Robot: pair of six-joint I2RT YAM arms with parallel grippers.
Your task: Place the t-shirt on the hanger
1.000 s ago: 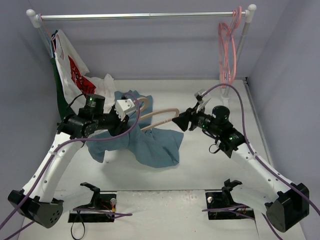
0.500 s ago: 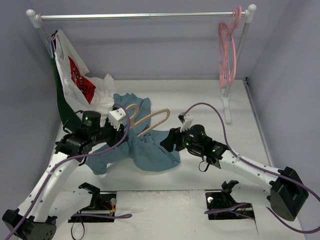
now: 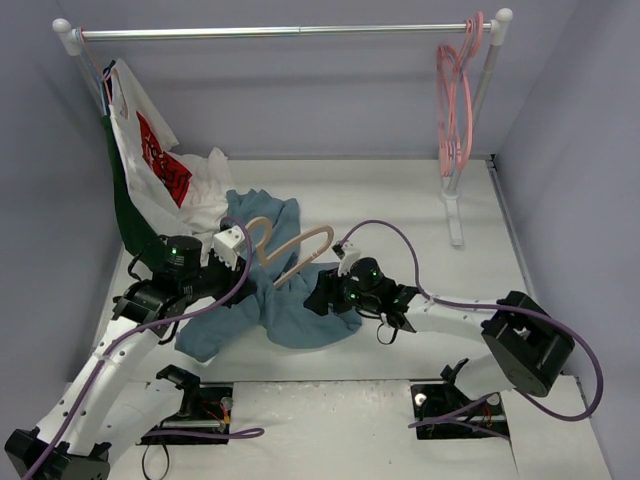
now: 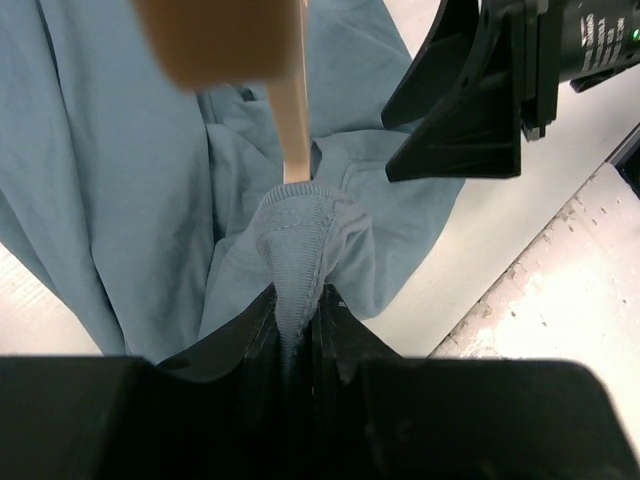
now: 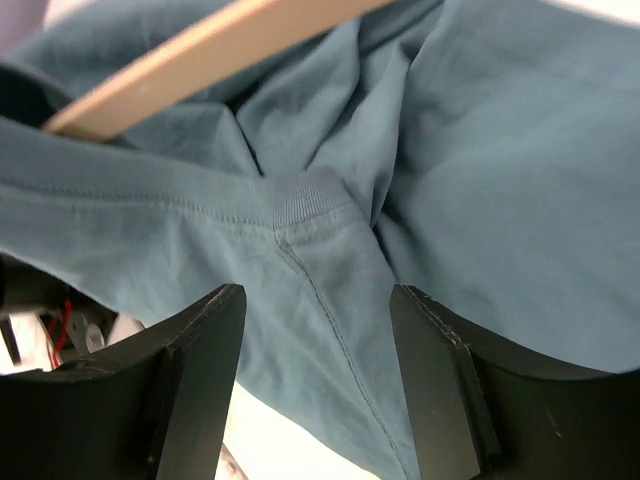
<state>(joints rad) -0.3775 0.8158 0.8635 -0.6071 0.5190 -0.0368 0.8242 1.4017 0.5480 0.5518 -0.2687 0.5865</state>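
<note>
The teal-blue t-shirt [image 3: 300,315] lies crumpled on the table between my arms. The beige hanger [image 3: 300,250] leans over it, with one arm running into the neck opening. My left gripper [image 3: 248,278] is shut on the shirt's ribbed collar [image 4: 296,235], and the hanger's arm [image 4: 290,110] goes in just beyond it. My right gripper [image 3: 322,297] is open and low over the shirt's right side. In the right wrist view its fingers [image 5: 200,370] straddle the collar seam of the shirt [image 5: 330,290], with the hanger [image 5: 200,55] above. The right gripper also shows in the left wrist view [image 4: 470,110].
A metal rail [image 3: 280,32] spans the back. Pink hangers [image 3: 455,100] hang at its right end beside the rack post [image 3: 455,215]. A white garment with red print [image 3: 150,140] and a dark green garment [image 3: 120,195] hang at the left, close behind my left arm.
My right gripper has moved down and left, from the hanger's far end to the shirt. My left arm has lowered, and the hanger and shirt have come down with it.
</note>
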